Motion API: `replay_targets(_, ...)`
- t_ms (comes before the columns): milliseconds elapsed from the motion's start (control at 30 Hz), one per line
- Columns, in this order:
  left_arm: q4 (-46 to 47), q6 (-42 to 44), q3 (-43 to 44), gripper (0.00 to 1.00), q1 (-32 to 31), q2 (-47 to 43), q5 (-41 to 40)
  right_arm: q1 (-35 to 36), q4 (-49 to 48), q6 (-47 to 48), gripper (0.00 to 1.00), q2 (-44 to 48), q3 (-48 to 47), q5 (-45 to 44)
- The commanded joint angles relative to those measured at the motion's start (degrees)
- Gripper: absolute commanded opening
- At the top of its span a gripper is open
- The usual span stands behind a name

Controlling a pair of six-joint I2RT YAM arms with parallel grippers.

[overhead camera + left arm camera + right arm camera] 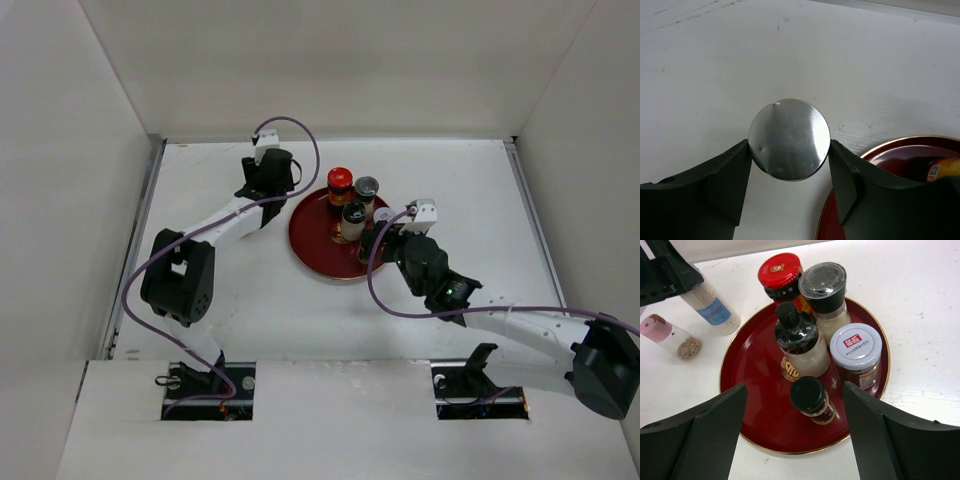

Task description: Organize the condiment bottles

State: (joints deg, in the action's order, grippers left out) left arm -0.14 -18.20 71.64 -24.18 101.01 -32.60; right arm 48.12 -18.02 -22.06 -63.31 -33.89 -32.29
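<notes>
- At 10 o'clock off the red plate [312,250], the left claw [790,152] is clamped on the silver-capped bottle [789,137], which stands on the bench [460,180] with its long axis vertical and cap up
- Five other bottles [800,347] stand upright on the plate, from its centre to 2 o'clock
- Right claw [792,390] hangs with its fingers apart over the plate's 4 o'clock rim
- Pink-capped bottle [671,336] rests on the bench beside the silver-capped one

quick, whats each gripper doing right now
Left gripper: closed on the silver-capped bottle.
Right gripper: open, holding nothing, above the red plate.
</notes>
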Motion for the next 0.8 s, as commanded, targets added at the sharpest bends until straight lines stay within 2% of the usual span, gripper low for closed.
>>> replay_targets(0,4.09,1.23,0.26,0.42,-0.82,-6.25,-2.02,0.70,-4.22,-0.26,0.84,0.64,0.31,0.65)
replay_targets(267,7.44,2.73,-5.97,0.42,-7.58,-19.88,-2.20,0.70,-5.62,-0.61,0.83,1.26,1.28,0.57)
replay_targets(367,7.44,2.29,-7.21,0.42,-11.00,-21.64,-1.59,0.44,-6.15,-0.87,0.89,1.26,1.63,0.13)
replay_targets(533,8.75,0.80,-7.92,0.43,-15.58,-19.19,-1.42,-0.61,-6.76,-1.75,0.94,2.31,2.69,-0.40)
replay_targets(767,10.51,0.35,-6.60,0.43,-16.64,-13.74,-0.62,-2.37,-7.03,-3.07,0.94,4.42,4.01,-0.40)
